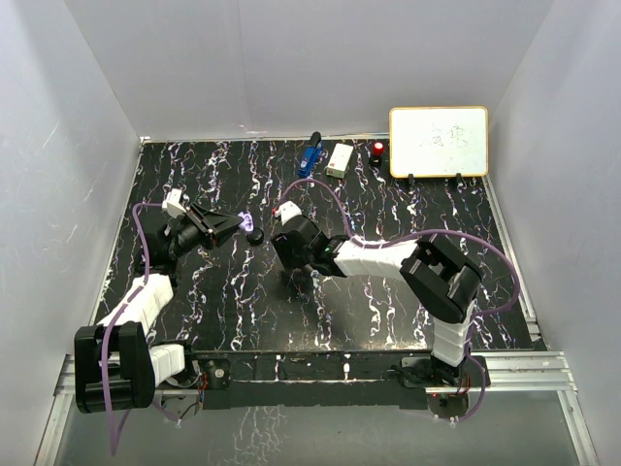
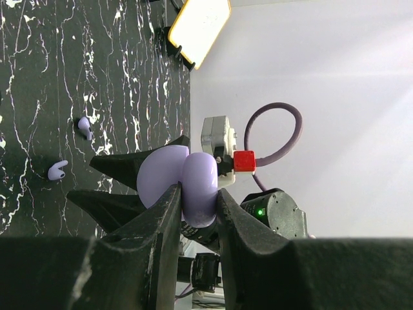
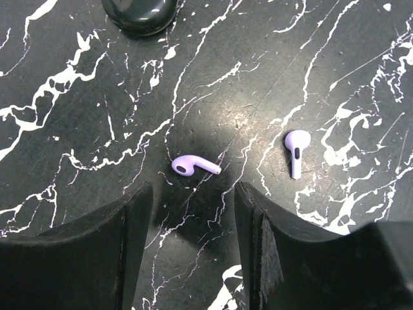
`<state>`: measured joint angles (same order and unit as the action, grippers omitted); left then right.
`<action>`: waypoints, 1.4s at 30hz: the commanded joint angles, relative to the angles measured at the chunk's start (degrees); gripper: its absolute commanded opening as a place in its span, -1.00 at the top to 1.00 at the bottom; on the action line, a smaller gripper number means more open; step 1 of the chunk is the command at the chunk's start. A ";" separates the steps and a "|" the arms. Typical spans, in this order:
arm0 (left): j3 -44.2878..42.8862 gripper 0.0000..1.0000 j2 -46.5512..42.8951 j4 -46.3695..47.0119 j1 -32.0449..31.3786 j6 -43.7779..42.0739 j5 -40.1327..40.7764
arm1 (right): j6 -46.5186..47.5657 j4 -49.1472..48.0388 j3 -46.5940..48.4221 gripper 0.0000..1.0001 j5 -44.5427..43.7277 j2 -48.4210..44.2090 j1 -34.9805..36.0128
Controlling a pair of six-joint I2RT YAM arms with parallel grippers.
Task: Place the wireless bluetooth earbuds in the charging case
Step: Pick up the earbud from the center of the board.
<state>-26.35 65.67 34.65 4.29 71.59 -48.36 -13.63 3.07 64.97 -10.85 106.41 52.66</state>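
My left gripper (image 2: 193, 200) is shut on the lavender charging case (image 2: 184, 184), holding it open-lobed above the table; the top view shows the case (image 1: 246, 221) at the fingertips (image 1: 236, 222). Two lavender earbuds lie loose on the black marble table, one (image 3: 195, 166) just ahead of my open, empty right gripper (image 3: 192, 203) and the other (image 3: 296, 150) to its right. Both earbuds also show in the left wrist view (image 2: 84, 126) (image 2: 57, 170). In the top view my right gripper (image 1: 299, 280) points down and hides them. No black earbud shows.
A black round puck (image 1: 256, 236) sits beside the left gripper and shows in the right wrist view (image 3: 139, 11). At the back stand a blue gadget (image 1: 310, 155), a white box (image 1: 340, 159), a red item (image 1: 377, 149) and a whiteboard (image 1: 439, 142).
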 commanded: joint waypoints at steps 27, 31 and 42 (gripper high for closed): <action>-0.39 1.00 -3.18 -0.07 4.14 0.65 -4.65 | -0.78 3.95 5.77 -0.05 -6.56 -2.35 -2.11; -1.00 1.00 -3.09 -1.58 4.20 -0.31 -5.47 | 0.26 5.68 7.37 -0.04 -6.21 -0.50 -4.12; -1.63 1.00 -2.83 -3.73 4.13 -2.05 -7.00 | 1.59 9.45 12.76 0.00 -5.08 5.39 -5.88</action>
<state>-26.37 63.94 32.05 8.14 69.84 -53.08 -12.93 11.64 74.76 -15.90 110.67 47.18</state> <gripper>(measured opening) 0.239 0.508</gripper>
